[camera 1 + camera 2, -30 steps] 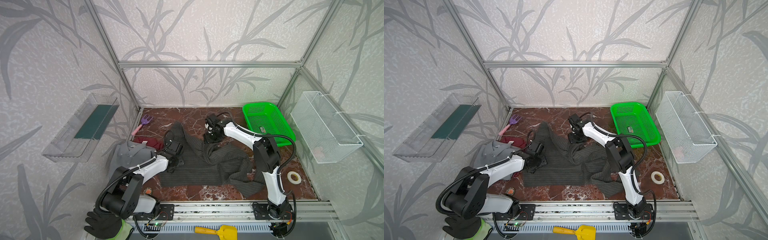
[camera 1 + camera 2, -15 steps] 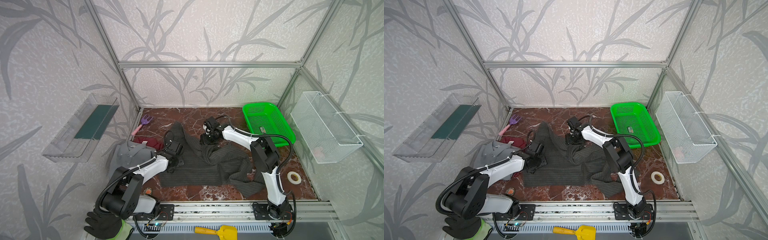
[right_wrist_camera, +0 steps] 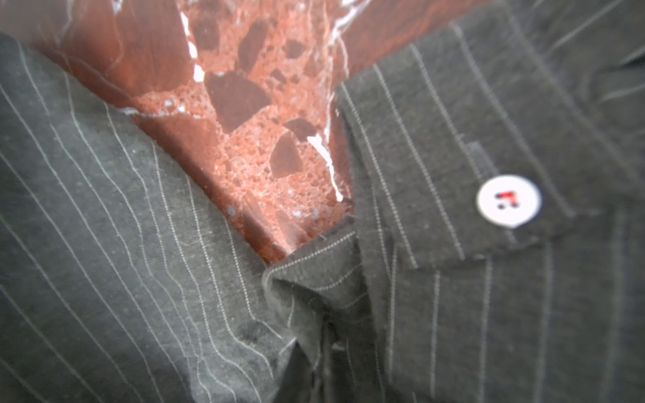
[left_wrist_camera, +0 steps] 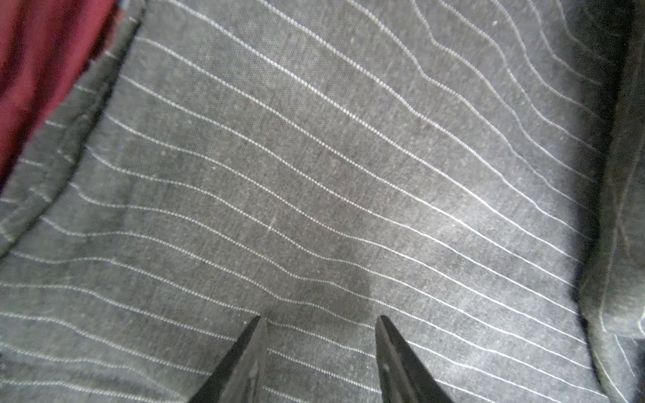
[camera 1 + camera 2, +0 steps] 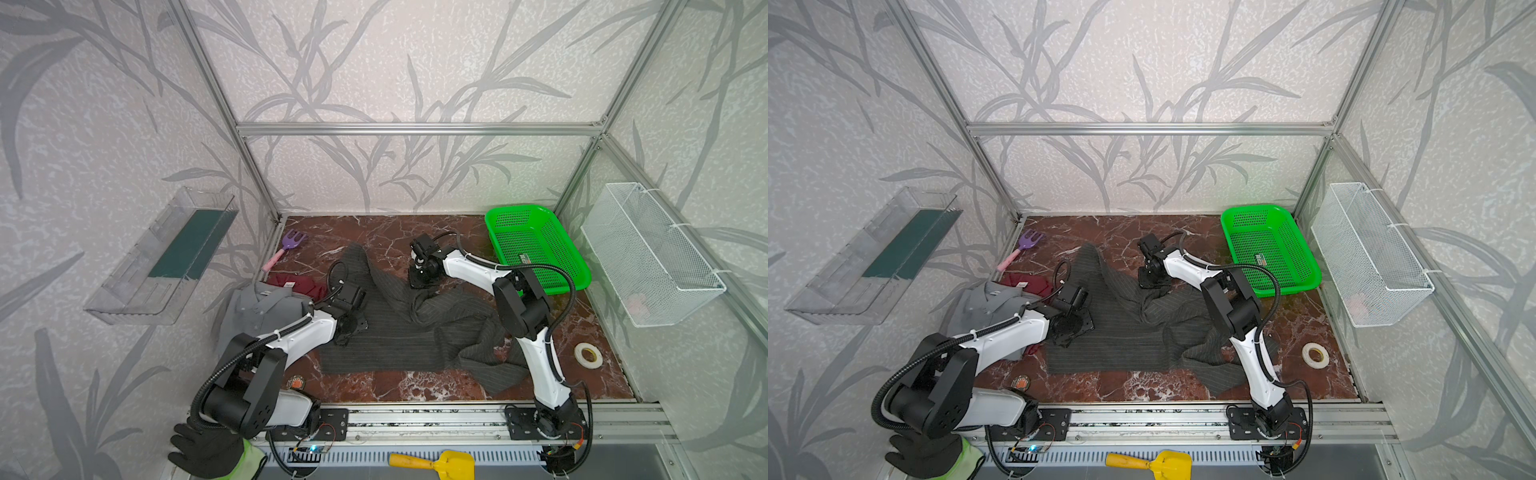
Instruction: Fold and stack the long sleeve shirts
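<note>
1. right gripper (image 5: 420, 279): jaws together at the far edge of the pinstripe shirt (image 5: 386, 332). in the wrist view, cloth bunches into them beside a white button (image 3: 508, 201), so i read it as a thin pinch on that shirt.
2. left gripper (image 4: 319, 319): fingers apart, tips down on the flat left part of the same shirt, nothing clamped.
3. the pinstripe shirt lies mid-table, body half spread, right side and a sleeve rumpled under the right arm. the grey shirt (image 5: 266, 309) and red shirt (image 5: 297, 284) are piled at the left, with the red one just beside the pinstripe hem.
4. risk: the pinch looks shallow (one fold near a hem), so a firm pull could slip it free.
5. risk: if the right arm pulls while the left only rests on the cloth, the whole shirt could drag instead of folding, and the rumpled sleeve could get buried inside.
6. risk: the left fingers sit close to the red shirt, so closing there could catch both layers. the right elbow hangs low over the rumple and could snag it.
7. surface: the red-brown marble table (image 5: 374, 386) looks smooth, so cloth likely slides easily.
8. room: aluminium frame, leaf-print walls. green basket (image 5: 536, 249) far right, wire basket (image 5: 648, 257) on the right wall, tape (image 5: 588, 356) near right. all are clear of the shirt.
</note>
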